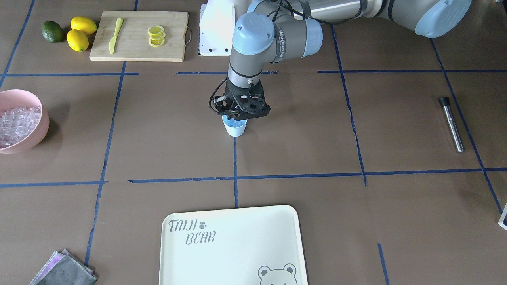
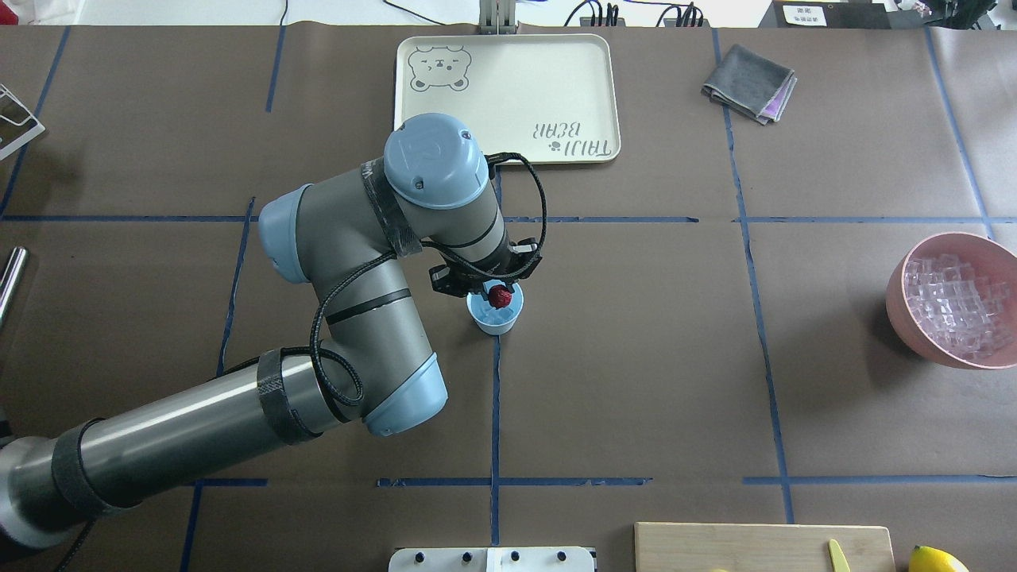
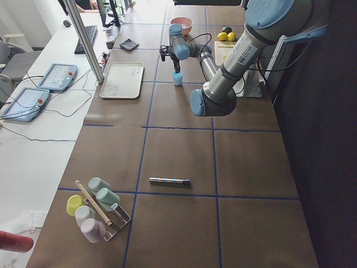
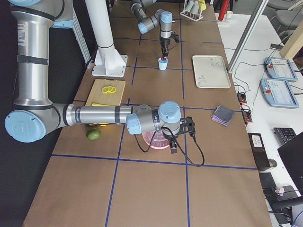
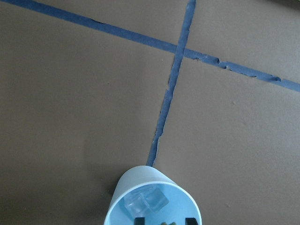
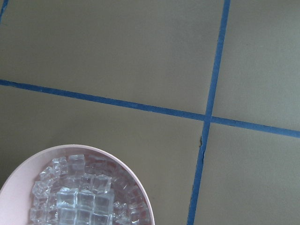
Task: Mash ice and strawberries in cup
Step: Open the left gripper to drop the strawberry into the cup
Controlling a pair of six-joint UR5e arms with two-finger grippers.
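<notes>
Left pincer (image 2: 499,291) around strawberry (image 2: 500,298), above cup (image 2: 494,325)

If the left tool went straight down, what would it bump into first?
Probably the ice in the cup. The left tool hangs right over the cup's mouth holding the strawberry, so the berry would touch the ice first. The gap is hard to judge.

**Robot test lab, dressed with kitchen props**

A long counter (image 1: 301,134), papered brown and squared off with blue tape (image 1: 297,176), carries industrial arms (image 4: 94,115) around a white pedestal (image 4: 100,28). Alongside it, a white desk (image 3: 33,151) holds teach pendants (image 3: 56,77) and a keyboard (image 3: 89,38).
</notes>
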